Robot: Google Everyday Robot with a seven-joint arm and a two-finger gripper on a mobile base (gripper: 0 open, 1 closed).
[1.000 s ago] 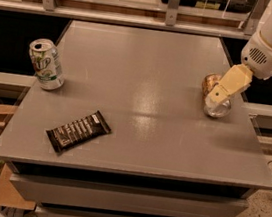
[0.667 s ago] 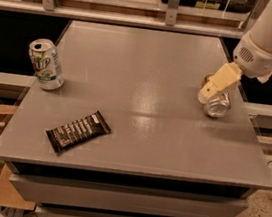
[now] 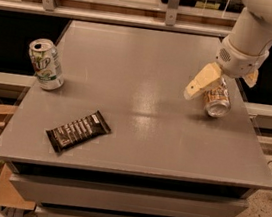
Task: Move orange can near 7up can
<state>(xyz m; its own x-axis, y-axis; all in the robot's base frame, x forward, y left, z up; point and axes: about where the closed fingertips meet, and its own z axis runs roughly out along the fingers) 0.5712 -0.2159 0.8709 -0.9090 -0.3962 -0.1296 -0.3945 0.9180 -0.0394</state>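
Gripper (image 3: 221,88) at orange can (image 3: 218,101), table's (image 3: 147,61) right edge

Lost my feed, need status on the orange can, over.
Gripper at right side of table, on tilted orange can. 7up can far left, upright. Chocolate bar front left, off the direct path.

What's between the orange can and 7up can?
Only bare table, in the camera view; the candy bar lies nearer the front. Gripper is at the orange can.

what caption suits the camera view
Gripper at the orange can, right side of the table; 7up can far left, candy bar near front.
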